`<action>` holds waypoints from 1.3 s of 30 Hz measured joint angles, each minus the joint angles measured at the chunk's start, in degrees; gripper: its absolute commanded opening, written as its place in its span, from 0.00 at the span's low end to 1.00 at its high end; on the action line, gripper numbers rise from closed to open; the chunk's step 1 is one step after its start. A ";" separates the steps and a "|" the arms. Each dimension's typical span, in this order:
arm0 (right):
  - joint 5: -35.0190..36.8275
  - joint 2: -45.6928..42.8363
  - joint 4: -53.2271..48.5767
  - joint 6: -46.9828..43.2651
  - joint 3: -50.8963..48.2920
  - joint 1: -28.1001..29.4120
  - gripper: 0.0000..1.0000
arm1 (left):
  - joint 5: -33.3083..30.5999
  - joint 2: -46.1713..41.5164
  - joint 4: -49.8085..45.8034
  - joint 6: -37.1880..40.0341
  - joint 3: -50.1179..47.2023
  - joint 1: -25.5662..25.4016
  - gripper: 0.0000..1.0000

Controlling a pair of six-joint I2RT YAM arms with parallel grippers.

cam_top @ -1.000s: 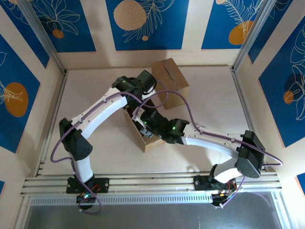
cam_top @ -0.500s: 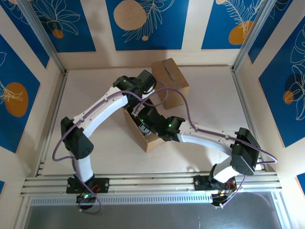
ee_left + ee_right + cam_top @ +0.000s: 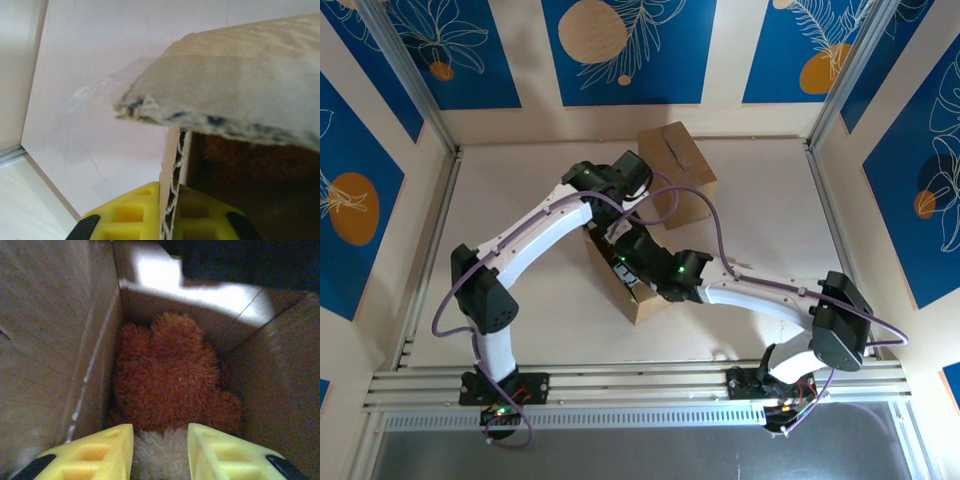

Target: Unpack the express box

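Table [image 3: 520,200]: pale, carrying the express box near its middle.
Express box [image 3: 645,305]: open cardboard, lying slantwise.
Closed carton [image 3: 680,160]: just behind the express box's far end.
Plush toy [image 3: 170,375]: brown and furry with a whitish patch, down inside the express box.
Left hand [image 3: 169,220]: pressed together, pinching the express box's wall edge.
Right hand [image 3: 160,450]: spread, inside the express box just above the plush toy.

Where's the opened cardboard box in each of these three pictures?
Top external: open box mid-table, under both arms.
Left wrist: its wall clamped in the left pincer, flap overhead.
Right wrist: its walls rise on either side.
Shared landmark: brown plush toy inside, seen from both wrists.
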 measured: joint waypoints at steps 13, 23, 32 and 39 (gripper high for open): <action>3.13 -2.60 -5.42 -0.35 0.02 2.43 0.33 | 1.81 0.22 -2.05 -0.44 1.81 -0.28 0.00; 5.51 -2.21 -13.64 -8.13 1.20 6.38 0.36 | 2.45 0.22 -2.71 -0.44 2.58 -0.20 0.00; 11.08 -1.44 -14.67 -15.30 1.20 9.14 0.38 | 2.45 0.22 -2.91 -0.46 2.58 0.11 0.00; 14.58 0.44 -14.23 -21.18 2.45 10.58 0.38 | 2.45 0.26 -2.91 -0.44 2.58 0.20 0.00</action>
